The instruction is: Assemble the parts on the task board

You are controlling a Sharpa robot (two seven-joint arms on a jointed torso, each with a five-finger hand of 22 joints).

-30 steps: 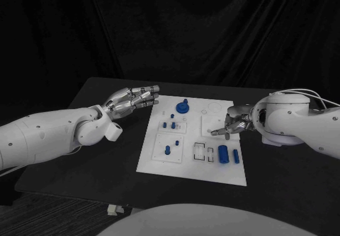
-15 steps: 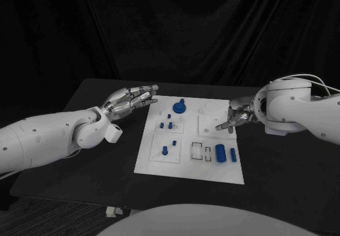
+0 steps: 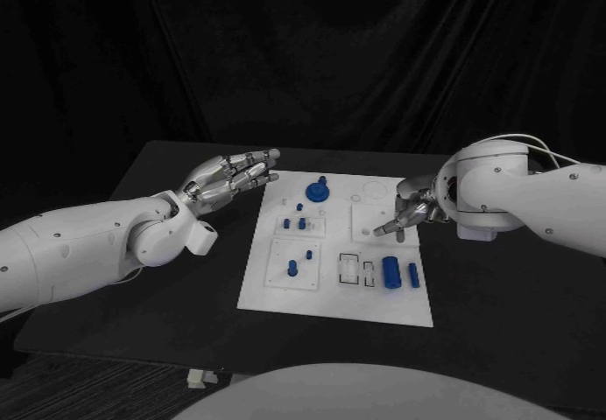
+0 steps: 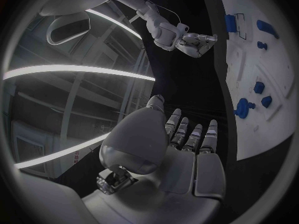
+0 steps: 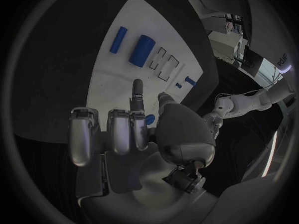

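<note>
White board: the task board lies flat in the middle of the black table, with blue parts spread over it.
Parts: a round knobbed part sits near the far edge; small pegs stand in the left-hand plates; a thick cylinder and a thinner bar lie side by side near the right edge, next to two open rectangular slots.
Right hand: the right hand hangs above the board's right side, over a bare square plate – most fingers curled in, one pointing down toward the board, nothing held.
Left hand: the left hand hovers off the board's left edge, fingers apart and empty, not touching anything.
Step in hand: likely the right hand is about to reach for a loose part – which one I cannot tell.
Risk, rolling: the cylinder lies on its side, so a nudge from the pointing finger could roll it sideways.
Risk, board: nothing pins the plate; a downward push could slide it and spoil slot alignment.
Risk, pegs: a low sweep across the board could knock the standing pegs.
</note>
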